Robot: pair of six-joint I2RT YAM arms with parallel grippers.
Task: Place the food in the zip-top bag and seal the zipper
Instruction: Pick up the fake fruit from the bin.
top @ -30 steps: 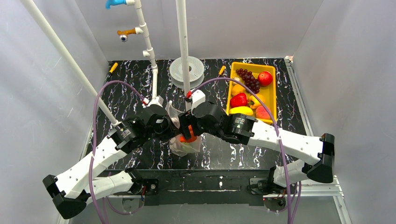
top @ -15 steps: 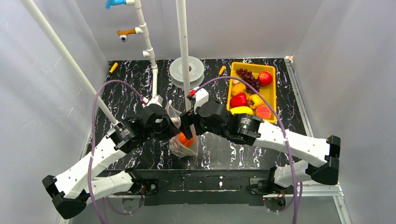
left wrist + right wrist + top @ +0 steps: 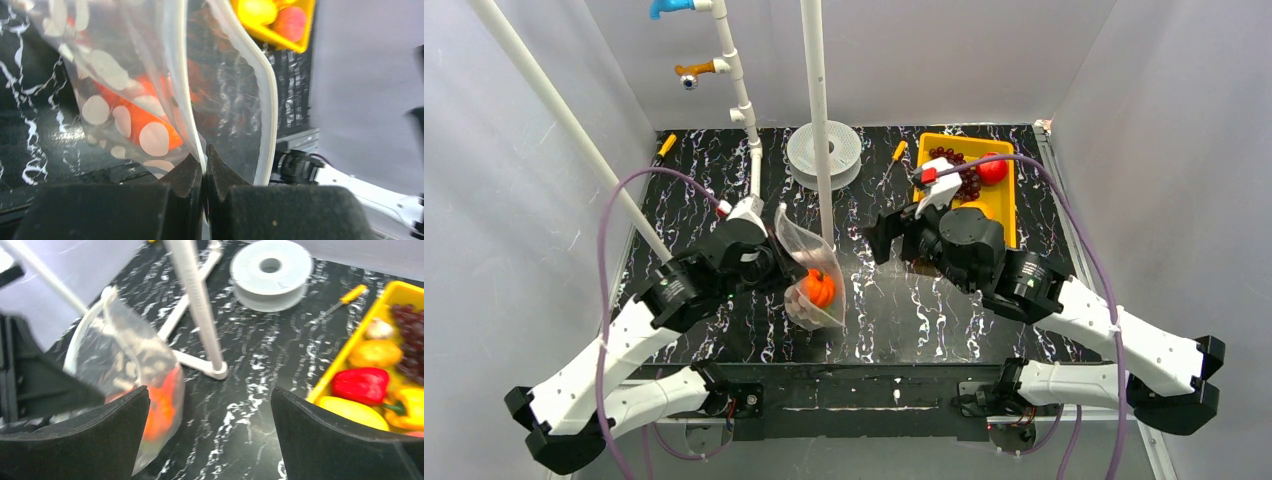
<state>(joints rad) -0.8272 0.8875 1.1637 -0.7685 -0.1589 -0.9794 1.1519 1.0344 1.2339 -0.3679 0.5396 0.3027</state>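
The clear polka-dot zip-top bag (image 3: 809, 262) hangs open from my left gripper (image 3: 776, 268), its bottom above the table. The left wrist view shows that gripper (image 3: 204, 161) shut on one side of the whitish zipper strip (image 3: 177, 75). An orange toy food piece (image 3: 819, 290) lies inside the bag and shows through the plastic (image 3: 145, 125). My right gripper (image 3: 876, 238) is open and empty, to the right of the bag. Between its wide-apart fingers (image 3: 75, 440) I see the bag (image 3: 125, 350) at the left and a red pepper (image 3: 360, 385), a yellow pepper (image 3: 407, 407) and a lemon-like fruit (image 3: 352, 412).
The yellow tray (image 3: 1012, 205) at the back right holds the other fruit, with grapes (image 3: 407, 315). An upright white pole (image 3: 817, 100) stands just behind the bag, with a white spool (image 3: 824, 150) behind it. A slanted white pipe (image 3: 574, 130) crosses the left side.
The right gripper has let the orange piece go into the bag, opened and drawn back to the right toward the tray. The left gripper still holds the bag, now a little higher.
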